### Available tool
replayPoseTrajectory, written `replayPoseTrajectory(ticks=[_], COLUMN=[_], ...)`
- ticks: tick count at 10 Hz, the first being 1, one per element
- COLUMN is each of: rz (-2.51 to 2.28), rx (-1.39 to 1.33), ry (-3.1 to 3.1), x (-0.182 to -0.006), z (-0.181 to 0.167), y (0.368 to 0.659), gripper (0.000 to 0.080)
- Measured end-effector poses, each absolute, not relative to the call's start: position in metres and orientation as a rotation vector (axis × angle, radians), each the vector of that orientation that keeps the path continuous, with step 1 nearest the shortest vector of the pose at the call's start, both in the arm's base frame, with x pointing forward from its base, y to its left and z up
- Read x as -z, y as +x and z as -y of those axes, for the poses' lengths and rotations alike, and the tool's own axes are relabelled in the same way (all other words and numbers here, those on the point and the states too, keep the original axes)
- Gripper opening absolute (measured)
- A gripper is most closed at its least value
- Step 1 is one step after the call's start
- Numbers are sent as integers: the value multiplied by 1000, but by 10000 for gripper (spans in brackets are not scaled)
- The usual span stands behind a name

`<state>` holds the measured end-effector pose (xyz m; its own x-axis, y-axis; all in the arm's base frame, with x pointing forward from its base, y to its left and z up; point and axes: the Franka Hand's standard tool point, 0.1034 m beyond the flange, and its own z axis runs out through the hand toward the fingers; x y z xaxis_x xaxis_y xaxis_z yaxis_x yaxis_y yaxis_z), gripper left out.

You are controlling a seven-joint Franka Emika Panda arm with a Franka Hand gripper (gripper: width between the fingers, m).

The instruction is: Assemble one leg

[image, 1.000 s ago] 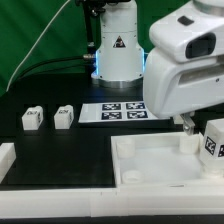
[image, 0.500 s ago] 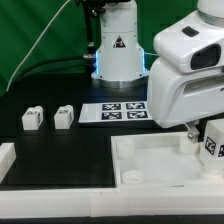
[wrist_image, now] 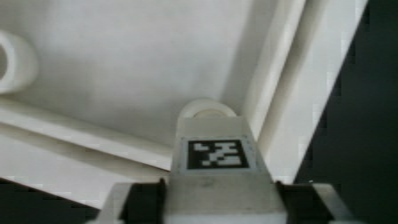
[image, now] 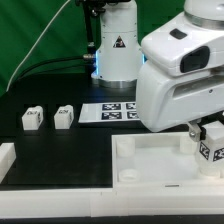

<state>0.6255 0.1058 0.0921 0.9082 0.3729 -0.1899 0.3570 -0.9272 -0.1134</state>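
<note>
My gripper (image: 208, 135) is shut on a leg (image: 210, 146), a small white peg with a black-and-white tag, and holds it at the near right corner of the large white tray-like part (image: 150, 165). In the wrist view the leg (wrist_image: 217, 150) sits between my two dark fingers (wrist_image: 143, 203), pointing at the tray's rim (wrist_image: 285, 80). A round corner socket (wrist_image: 11, 62) shows at the edge of that view. Two more legs (image: 32, 119) (image: 64, 117) stand on the black table at the exterior view's left.
The marker board (image: 112, 111) lies behind the tray by the robot base (image: 115, 50). A white rail (image: 60, 200) runs along the front edge, with a white block (image: 5, 158) at the exterior view's left.
My gripper has moved toward the exterior view's left and a little down, to the leg at the tray's near right corner.
</note>
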Motion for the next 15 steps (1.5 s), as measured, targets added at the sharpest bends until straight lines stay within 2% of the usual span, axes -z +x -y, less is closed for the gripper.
replayPoseTrajectory(ticks=[3, 9, 15], rz=[516, -525, -1587], rx=[-323, -352, -378], ry=[-3008, -3053, -2726], x=[-92, -93, -92], z=[-107, -115, -119], y=[625, 625, 624], gripper=[291, 292, 292])
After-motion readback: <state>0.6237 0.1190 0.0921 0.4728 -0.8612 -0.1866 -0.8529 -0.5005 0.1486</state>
